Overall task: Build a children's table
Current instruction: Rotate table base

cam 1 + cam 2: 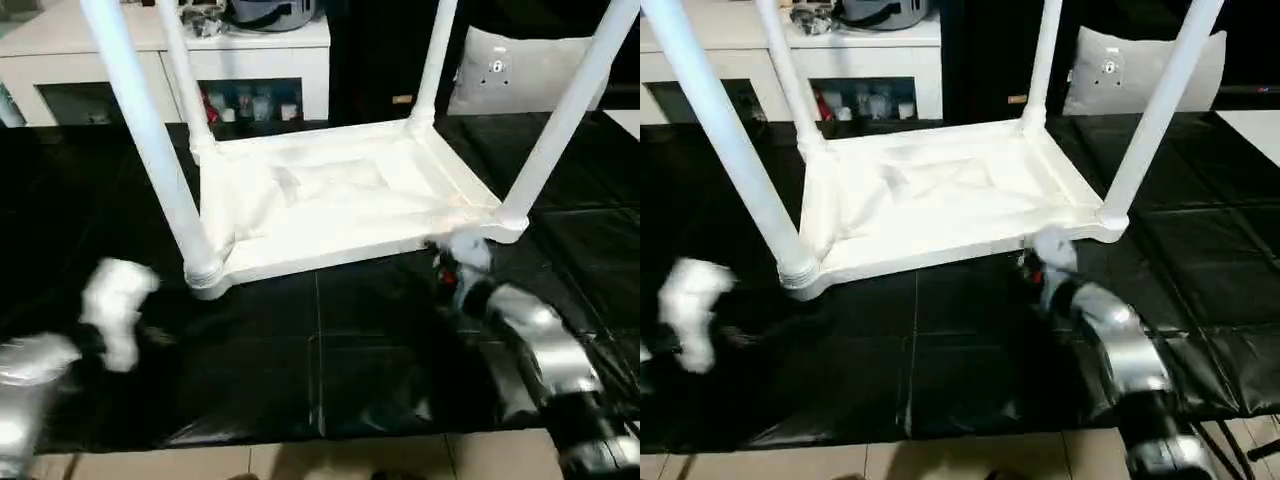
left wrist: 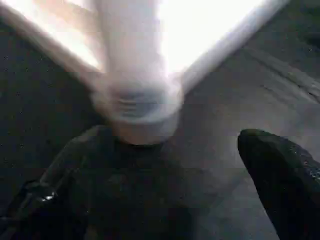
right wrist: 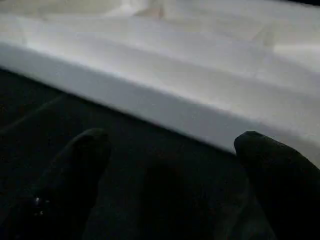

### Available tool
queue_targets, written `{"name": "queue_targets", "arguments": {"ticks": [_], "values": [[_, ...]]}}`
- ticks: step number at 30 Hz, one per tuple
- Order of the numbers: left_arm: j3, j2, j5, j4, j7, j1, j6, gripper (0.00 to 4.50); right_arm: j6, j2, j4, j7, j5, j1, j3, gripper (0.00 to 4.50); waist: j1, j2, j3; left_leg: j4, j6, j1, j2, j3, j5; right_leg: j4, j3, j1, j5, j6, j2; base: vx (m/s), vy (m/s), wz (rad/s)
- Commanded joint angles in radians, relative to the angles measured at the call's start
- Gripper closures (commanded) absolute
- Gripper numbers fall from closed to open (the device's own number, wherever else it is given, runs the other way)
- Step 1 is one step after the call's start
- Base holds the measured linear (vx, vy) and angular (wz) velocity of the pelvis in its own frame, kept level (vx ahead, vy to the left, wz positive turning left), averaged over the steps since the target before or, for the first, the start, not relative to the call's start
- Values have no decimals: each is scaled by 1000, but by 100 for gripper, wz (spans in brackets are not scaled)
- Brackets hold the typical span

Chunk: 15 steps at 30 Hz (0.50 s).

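Children's table, upside down on the black desk, all four legs standing up. Expect light, stiff, slick plastic; take it by the rim or low on a leg. Left pincer and right pincer gape empty nearby.

Indoor test room, black-covered work table, white cabinet behind (cluttered shelves), pale tiled floor
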<state>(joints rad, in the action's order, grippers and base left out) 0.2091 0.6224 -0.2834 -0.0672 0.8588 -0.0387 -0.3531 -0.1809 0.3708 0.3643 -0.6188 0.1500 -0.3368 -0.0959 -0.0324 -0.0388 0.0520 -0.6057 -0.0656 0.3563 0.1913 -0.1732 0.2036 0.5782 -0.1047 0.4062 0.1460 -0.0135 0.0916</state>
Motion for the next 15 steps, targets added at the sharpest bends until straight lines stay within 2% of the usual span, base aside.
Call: {"name": "queue_targets", "arguments": {"ticks": [1,2,3,4,6,10,14,15], "values": [[19,-4,-33,-11,2,-40,13,4,-36,3,-29,-10,4,-1,-15,0,2,4,-58,85,37,-10,28,12,301,-74,47,-41,446,-134,44,0,0,0],[20,-25,-54,-35,-1,-85,16,4,-81,4,-43,-11,1,4,-24,0,0,-2,-55,86,33,-12,27,10,307,-76,47,-39,448,-141,43,0,0,0],[18,-35,-57,-46,-7,-103,22,4,-101,5,-50,-10,-3,5,-29,0,-2,0,-56,85,29,-16,29,10,313,-76,48,-38,443,-146,44,0,0,0],[14,-49,-59,-62,-14,-127,32,4,-107,6,-53,-11,-12,7,-37,0,0,4,-55,87,24,-10,29,12,315,-73,48,-43,437,-149,45,0,0,0],[0,-67,-58,-90,-23,-164,43,4,-121,3,-52,-2,-24,4,-43,0,0,5,-57,86,20,-10,27,12,314,-74,49,-45,443,-141,48,0,0,0],[-51,-116,-34,-169,-14,-255,79,4,-164,-15,-18,61,-55,-16,-35,0,0,11,-62,82,22,-6,24,10,261,-70,51,-49,423,-139,49,0,0,0],[-81,-173,-79,-173,38,-306,53,4,-186,-38,30,145,-76,-44,-21,0,-3,11,-66,79,21,-7,28,7,219,-63,54,-47,353,-173,51,0,0,0],[-95,-194,-98,-169,59,-318,41,4,-184,-46,54,162,-77,-56,-16,0,-5,16,-68,78,22,-8,28,4,203,-60,55,-47,332,-190,52,0,0,0]]}}
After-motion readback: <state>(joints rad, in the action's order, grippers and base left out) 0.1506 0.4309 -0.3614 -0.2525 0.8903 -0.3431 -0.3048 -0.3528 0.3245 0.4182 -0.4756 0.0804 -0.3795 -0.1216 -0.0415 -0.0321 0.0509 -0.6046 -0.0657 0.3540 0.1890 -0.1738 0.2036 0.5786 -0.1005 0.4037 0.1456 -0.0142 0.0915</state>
